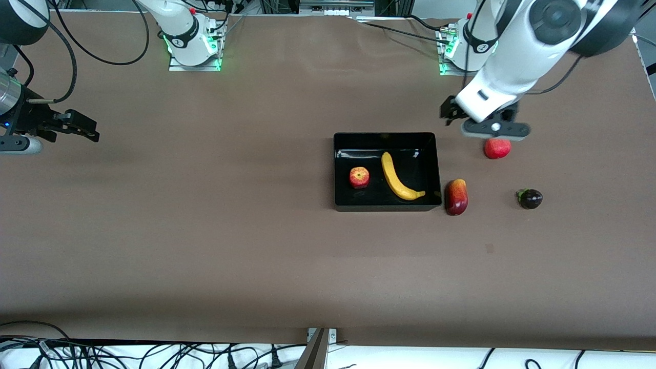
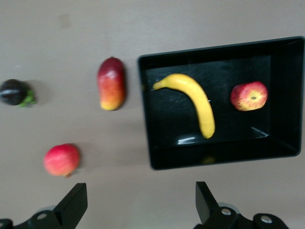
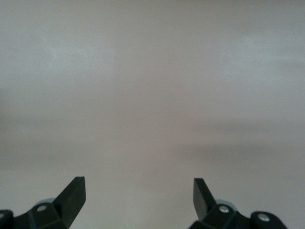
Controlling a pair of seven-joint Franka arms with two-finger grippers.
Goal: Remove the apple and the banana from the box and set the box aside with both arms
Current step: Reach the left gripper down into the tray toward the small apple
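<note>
light: even, overhead | glare: box (image 1: 437, 169) floor glossy | shadows: soft | blur: left wrist view slight

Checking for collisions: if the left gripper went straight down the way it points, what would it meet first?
Probably bare table: the open left gripper hangs between the pomegranate and the box; depth is uncertain.

A plain brown table (image 1: 205, 230) fills the scene. Black cables (image 1: 154, 353) lie tangled along its edge nearest the front camera (over a white floor strip). More cables (image 1: 394, 28) trail across the tabletop by the arm bases. A small darker mark (image 1: 490, 248) shows on the surface.
</note>
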